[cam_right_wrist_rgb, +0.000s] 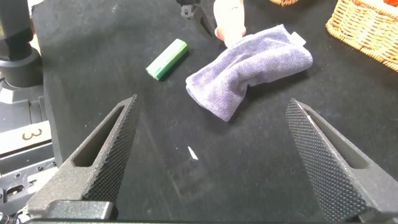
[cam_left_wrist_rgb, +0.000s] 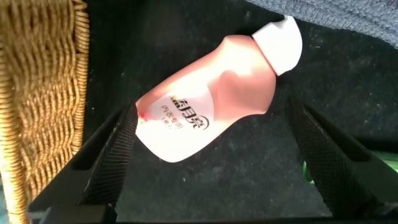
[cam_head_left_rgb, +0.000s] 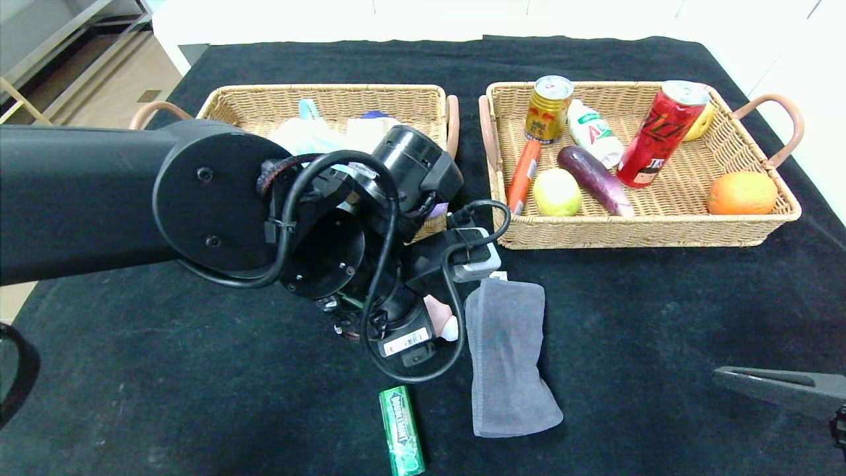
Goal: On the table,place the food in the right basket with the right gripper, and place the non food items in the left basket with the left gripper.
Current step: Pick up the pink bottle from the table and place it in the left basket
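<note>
— Green gum pack [cam_head_left_rgb: 401, 431] lies nearest, at the tabletop's [cam_head_left_rgb: 661, 330] front edge, with the grey towel [cam_head_left_rgb: 507, 357] just beside it. What is the left gripper [cam_left_wrist_rgb: 211, 155] over?

— Over the pink bottle [cam_left_wrist_rgb: 208, 102], which lies on its side near the left basket [cam_left_wrist_rgb: 37, 93], white cap [cam_left_wrist_rgb: 281, 42] touching the towel. Jaws spread wide, one on each side of it, nothing held.

— How would it handle?

— Light, smooth plastic, likely slippery and prone to roll. I'd pinch across the waisted middle, not the cap.

— And the right gripper [cam_right_wrist_rgb: 217, 162]?

— Parked low at the right, jaws wide, empty.
</note>
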Robot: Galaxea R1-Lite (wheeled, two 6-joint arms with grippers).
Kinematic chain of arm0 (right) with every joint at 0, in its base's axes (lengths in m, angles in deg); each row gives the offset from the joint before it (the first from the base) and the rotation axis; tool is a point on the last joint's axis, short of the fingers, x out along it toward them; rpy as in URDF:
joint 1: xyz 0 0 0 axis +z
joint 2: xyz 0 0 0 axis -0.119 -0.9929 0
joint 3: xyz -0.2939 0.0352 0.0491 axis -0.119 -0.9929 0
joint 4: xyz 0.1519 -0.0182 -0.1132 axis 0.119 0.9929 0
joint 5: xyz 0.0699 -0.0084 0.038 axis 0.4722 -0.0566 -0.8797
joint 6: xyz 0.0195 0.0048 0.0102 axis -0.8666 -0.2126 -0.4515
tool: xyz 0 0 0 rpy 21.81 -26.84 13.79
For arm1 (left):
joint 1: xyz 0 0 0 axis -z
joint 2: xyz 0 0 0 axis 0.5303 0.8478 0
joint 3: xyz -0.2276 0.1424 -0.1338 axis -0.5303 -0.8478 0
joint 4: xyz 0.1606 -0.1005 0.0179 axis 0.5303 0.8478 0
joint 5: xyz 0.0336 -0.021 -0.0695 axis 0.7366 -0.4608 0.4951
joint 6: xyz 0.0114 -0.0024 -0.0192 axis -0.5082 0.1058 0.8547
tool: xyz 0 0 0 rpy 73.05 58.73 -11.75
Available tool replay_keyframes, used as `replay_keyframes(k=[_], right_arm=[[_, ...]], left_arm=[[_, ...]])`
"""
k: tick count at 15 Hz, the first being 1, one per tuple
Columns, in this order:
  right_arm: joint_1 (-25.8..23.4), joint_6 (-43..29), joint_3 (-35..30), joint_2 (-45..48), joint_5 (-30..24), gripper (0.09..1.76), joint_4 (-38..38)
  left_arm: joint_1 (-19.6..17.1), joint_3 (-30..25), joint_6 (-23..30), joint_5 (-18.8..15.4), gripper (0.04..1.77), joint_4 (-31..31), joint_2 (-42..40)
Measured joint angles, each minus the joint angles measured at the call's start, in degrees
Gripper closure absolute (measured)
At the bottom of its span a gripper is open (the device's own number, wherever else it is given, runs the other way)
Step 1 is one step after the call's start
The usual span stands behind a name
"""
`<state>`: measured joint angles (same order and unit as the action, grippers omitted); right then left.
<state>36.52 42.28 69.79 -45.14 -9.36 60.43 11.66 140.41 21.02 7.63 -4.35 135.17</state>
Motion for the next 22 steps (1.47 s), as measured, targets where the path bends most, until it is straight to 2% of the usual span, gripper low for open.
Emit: replay_keyframes(k=[15,16,19,21,22], right_arm=[[0.0,0.0,-0.1,-0.1,0.0,0.14,0.2],[0.0,0.0,-0.1,-0.1,0.0,0.14,0.2],[0.0,0.0,-0.1,-0.1,0.0,0.14,0.2],[0.0,0.0,-0.1,-0.2,0.0,0.14,0.2],[0.0,0.0,-0.1,-0.2,0.0,0.14,0.2]], left_arm=[[-0.2,-0.1,0.3,0.1,0.09,-0.2,1.3],[-0.2,-0.2,0.2,0.1,0.17,-0.2,1.4],[-0.2,-0.2,0.3,0.1,0.65,-0.2,1.4],[-0.1,-0.1,0.3,0.1,0.87,-0.2,1.4],[-0.1,-0.1,0.3,0.2,0.92,-0.2,1.4]])
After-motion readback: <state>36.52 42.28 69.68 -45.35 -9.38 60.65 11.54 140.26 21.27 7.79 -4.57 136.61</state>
